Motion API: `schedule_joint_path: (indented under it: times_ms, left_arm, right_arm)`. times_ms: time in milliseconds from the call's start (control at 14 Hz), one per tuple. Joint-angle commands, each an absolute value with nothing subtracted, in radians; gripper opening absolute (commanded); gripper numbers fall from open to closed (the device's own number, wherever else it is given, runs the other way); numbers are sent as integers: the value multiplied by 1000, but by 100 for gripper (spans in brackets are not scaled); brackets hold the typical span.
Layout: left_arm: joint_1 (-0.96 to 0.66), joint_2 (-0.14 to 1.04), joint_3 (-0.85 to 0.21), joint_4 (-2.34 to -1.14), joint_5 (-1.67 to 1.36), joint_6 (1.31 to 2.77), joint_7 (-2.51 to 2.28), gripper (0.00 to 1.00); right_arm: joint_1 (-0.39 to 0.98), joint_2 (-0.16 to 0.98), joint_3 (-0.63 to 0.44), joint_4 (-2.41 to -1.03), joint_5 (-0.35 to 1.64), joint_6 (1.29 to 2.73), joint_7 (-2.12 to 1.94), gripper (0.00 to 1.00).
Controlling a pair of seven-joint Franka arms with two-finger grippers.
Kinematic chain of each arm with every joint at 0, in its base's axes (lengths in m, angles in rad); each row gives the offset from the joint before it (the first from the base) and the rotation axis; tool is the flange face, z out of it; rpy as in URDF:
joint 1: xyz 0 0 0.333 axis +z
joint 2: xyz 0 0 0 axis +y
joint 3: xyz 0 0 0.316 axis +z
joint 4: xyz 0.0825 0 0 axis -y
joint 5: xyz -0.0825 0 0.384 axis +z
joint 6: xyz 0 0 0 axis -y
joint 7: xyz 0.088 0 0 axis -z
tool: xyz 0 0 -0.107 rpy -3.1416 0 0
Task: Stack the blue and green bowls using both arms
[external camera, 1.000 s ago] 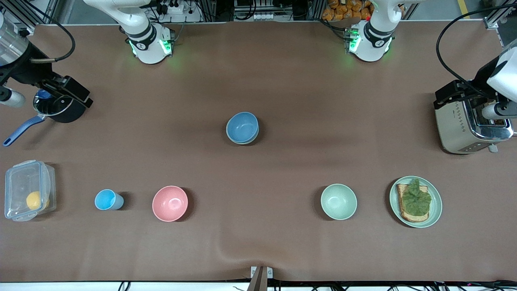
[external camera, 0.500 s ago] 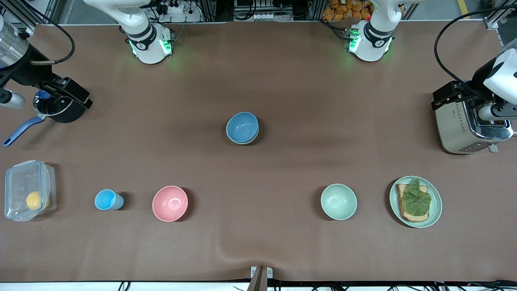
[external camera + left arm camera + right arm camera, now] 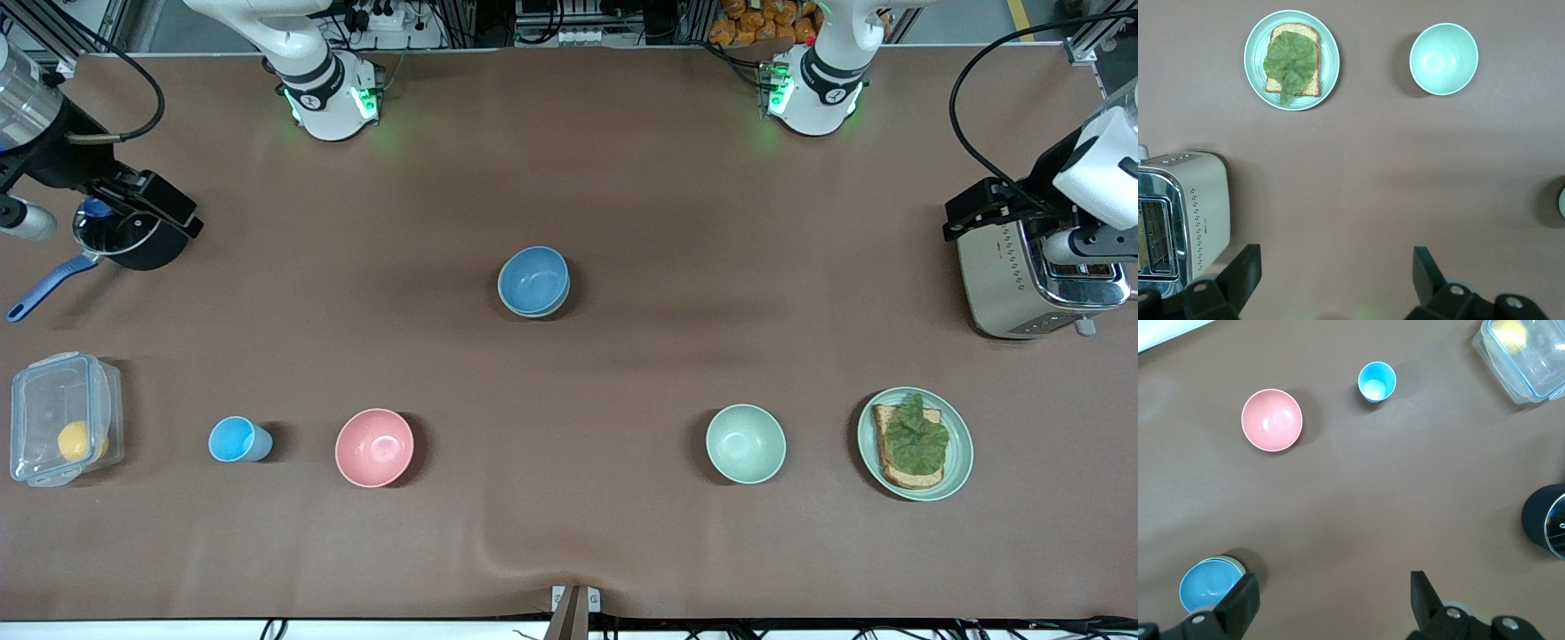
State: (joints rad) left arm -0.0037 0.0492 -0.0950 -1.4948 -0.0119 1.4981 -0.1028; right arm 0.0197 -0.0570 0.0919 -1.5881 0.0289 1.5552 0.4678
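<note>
The blue bowl (image 3: 533,279) sits near the table's middle, nested inside the green bowl, of which only a thin rim (image 3: 1239,565) shows around it. The blue bowl also shows in the right wrist view (image 3: 1208,588). My left gripper (image 3: 978,209) hangs open and empty over the toaster at the left arm's end; in its wrist view (image 3: 1338,263) the jaws are wide apart over bare table. My right gripper (image 3: 151,203) hangs open and empty over the black pot at the right arm's end; its wrist view (image 3: 1335,587) shows nothing between the jaws.
A paler mint bowl (image 3: 745,443) and a mint plate (image 3: 958,462) with toast and lettuce lie near the front camera. A toaster (image 3: 1013,276), pink bowl (image 3: 374,447), light-blue cup (image 3: 236,439), clear lidded box (image 3: 62,418) and black pot (image 3: 133,244) stand around.
My left gripper has drifted a little toward the table's middle above the toaster. The right gripper and the bowls have not visibly moved.
</note>
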Motion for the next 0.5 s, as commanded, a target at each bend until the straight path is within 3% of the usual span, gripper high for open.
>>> schedule_joint_path:
  times_ms: [0, 429]
  left_arm:
    - [6, 58, -92, -1483, -26, 1503, -84, 100]
    - [0, 52, -95, -1477, -17, 1496, -93, 100]
  right_arm:
    - [-5, -61, 109, -1588, 12, 1539, 460, 100]
    - [-5, -61, 109, -1585, 11, 1537, 460, 100]
